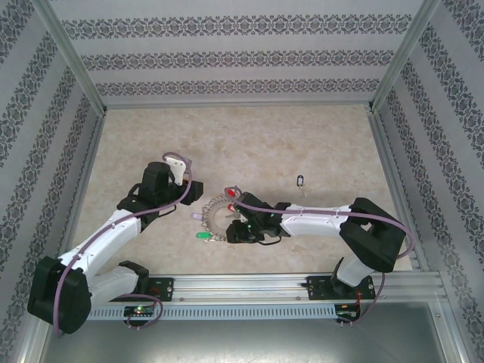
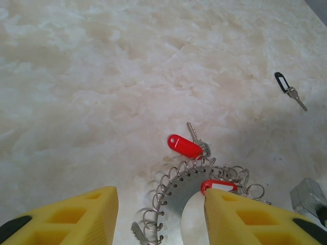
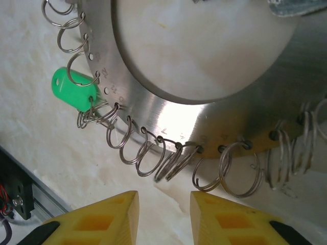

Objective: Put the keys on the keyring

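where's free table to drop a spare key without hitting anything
Bare: the table from the back wall down to the keyring, and the far left corner. A black-tagged key breaks the right side. Crowded: around the keyring, between the left gripper and right gripper.

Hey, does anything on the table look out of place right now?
One black-headed key lies alone on the table, well apart from the keyring, while the red-headed keys sit at its rim. Nothing looks damaged.
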